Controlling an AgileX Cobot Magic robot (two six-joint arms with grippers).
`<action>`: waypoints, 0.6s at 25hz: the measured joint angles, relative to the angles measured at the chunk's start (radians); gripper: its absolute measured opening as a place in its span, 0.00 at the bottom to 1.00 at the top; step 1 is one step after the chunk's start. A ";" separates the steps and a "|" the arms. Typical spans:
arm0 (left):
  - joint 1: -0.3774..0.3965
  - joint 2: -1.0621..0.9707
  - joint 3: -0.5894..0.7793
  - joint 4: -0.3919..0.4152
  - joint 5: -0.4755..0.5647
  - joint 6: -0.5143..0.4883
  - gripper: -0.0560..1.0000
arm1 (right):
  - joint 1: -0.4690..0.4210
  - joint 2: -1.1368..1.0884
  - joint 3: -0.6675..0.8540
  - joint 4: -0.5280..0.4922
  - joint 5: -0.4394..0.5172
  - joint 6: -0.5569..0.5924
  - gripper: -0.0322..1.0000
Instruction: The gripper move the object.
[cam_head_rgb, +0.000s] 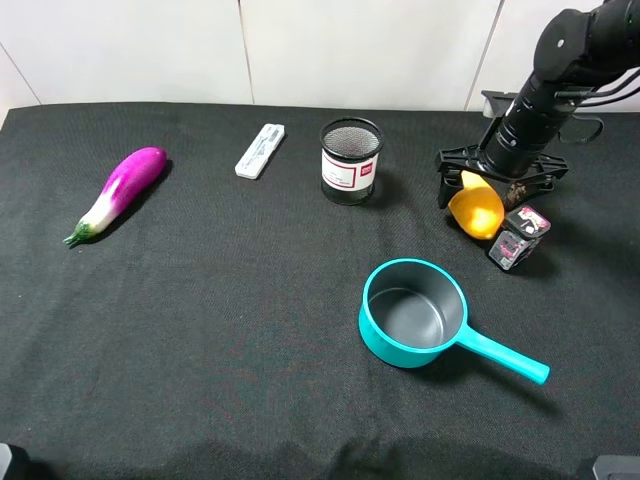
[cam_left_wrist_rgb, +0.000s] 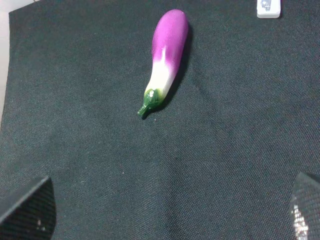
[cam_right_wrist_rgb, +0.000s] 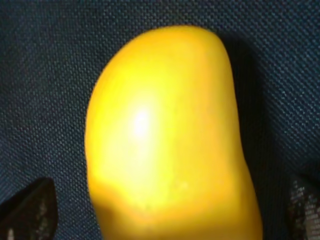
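The object, a yellow-orange mango (cam_head_rgb: 476, 209), lies on the black cloth at the right, next to a small black and pink box. My right gripper (cam_head_rgb: 497, 183) hangs over its far end, jaws spread wide on either side and not closed on it. In the right wrist view the mango (cam_right_wrist_rgb: 165, 130) fills the space between the two fingertips (cam_right_wrist_rgb: 27, 210), with the right gripper (cam_right_wrist_rgb: 165, 217) open around it. My left gripper (cam_left_wrist_rgb: 165, 215) is open and empty above bare cloth, short of the eggplant (cam_left_wrist_rgb: 166, 52).
A purple and white eggplant (cam_head_rgb: 122, 189) lies at the far left. A white flat stick (cam_head_rgb: 260, 150) and a mesh cup (cam_head_rgb: 351, 160) stand at the back. A teal saucepan (cam_head_rgb: 378, 325) sits in front of the mango. The black and pink box (cam_head_rgb: 519, 236) touches the mango's right side.
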 joint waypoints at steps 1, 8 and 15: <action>0.000 0.000 0.000 0.000 0.000 0.000 0.99 | 0.000 0.000 0.000 0.000 0.000 0.000 0.70; 0.000 0.000 0.000 0.000 0.000 0.000 0.99 | 0.000 0.000 0.000 0.000 0.001 0.000 0.70; 0.000 0.000 0.000 0.000 0.000 0.000 0.99 | 0.000 0.000 -0.046 0.008 0.087 -0.011 0.70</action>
